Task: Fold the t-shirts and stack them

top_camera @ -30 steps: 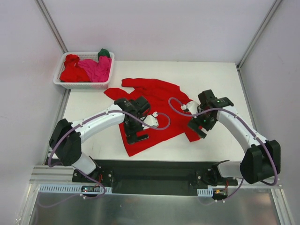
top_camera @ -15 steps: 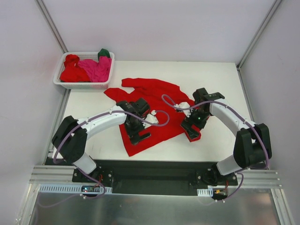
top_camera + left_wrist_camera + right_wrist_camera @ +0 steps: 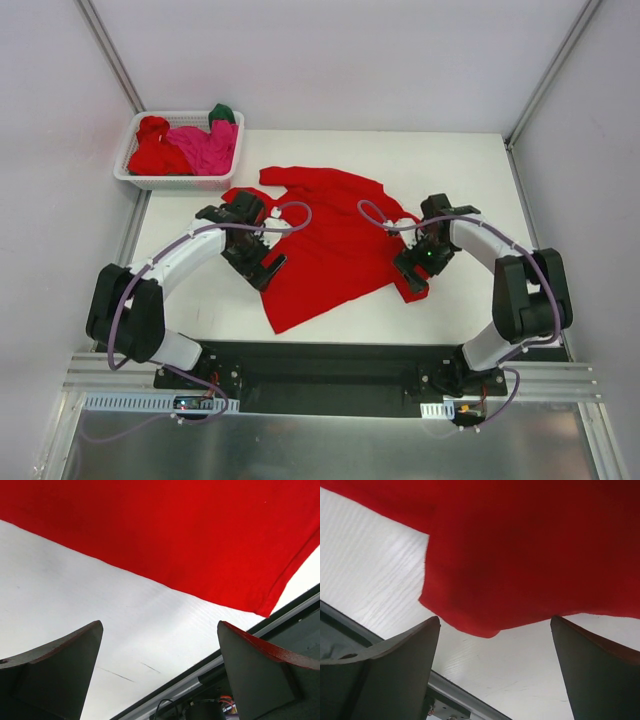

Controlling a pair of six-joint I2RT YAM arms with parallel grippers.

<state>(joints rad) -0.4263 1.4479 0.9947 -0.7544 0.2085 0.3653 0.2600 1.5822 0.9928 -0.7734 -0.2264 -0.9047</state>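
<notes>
Four t-shirts, one basket, two arms

Bright, even, diffuse lighting is recorded in the top view; only faint, soft shadows are cast on the surface beside the arms. In both wrist views the gripper fingers are rendered dark and soft-edged. A pale sheen is noted on the surface in the right wrist view, where the shirt is partly shaded.

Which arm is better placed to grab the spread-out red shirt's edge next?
Right, probably. The right gripper is open with a corner of the red shirt just ahead between its fingers. The left gripper, also open, has only bare table between its fingers; the cloth lies farther ahead.
</notes>
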